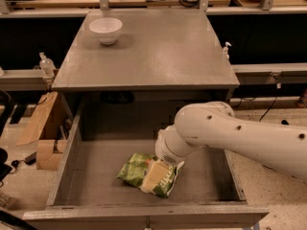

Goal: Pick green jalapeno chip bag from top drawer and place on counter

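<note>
The green jalapeno chip bag lies crinkled on the bottom of the open top drawer, near its middle front. My gripper reaches down into the drawer from the right on the white arm, and its tan fingers lie over the bag's right half. The counter above the drawer is flat and grey.
A white bowl stands at the counter's back left. Cardboard boxes sit on the floor left of the drawer. A small spray bottle stands on the left shelf, another bottle at the counter's right edge. Cables lie on the floor at right.
</note>
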Controlling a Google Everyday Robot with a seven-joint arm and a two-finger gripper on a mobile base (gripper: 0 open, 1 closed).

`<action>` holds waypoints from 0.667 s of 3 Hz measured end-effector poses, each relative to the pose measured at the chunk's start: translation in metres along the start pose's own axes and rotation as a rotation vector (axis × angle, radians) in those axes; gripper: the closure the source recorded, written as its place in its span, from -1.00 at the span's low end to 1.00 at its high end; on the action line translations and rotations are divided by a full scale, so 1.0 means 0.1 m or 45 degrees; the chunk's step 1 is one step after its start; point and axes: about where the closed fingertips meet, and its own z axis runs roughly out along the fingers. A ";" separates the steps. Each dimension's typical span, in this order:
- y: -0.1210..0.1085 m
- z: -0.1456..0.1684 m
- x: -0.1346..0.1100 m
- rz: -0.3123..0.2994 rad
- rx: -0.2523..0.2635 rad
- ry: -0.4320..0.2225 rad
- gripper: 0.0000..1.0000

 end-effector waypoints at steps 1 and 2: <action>-0.05 0.37 0.16 0.001 -0.007 0.037 -1.00; 0.01 0.67 0.36 0.018 -0.032 0.068 -0.65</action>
